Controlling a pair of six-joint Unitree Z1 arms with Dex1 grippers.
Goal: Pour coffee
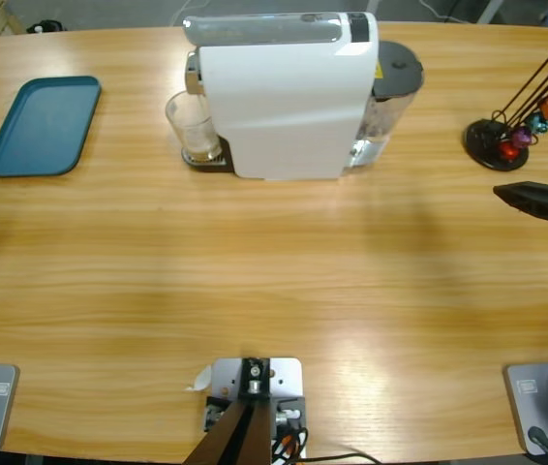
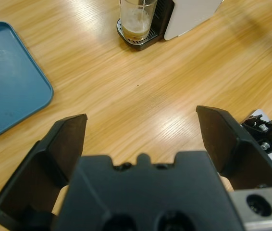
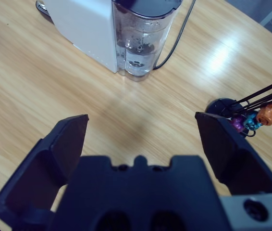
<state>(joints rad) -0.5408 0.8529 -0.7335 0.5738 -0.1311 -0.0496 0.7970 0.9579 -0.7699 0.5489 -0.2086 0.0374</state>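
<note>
While claws gape, coffee in glass

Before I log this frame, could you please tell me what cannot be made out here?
- Coffee level: in the high view the machine's head overhangs the glass; the left wrist view crops the glass top.
- Capsule rack top: cut by the edge in the high and right wrist views.
- Both arms: only dark tips at the high view's side edges.
- Tray: partly cropped in the left wrist view.

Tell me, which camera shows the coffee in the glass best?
The left wrist view: the coffee shows side-on, amber under pale foam. The high view shows only the glass from above, liquid unclear. The right wrist view misses it.
</note>
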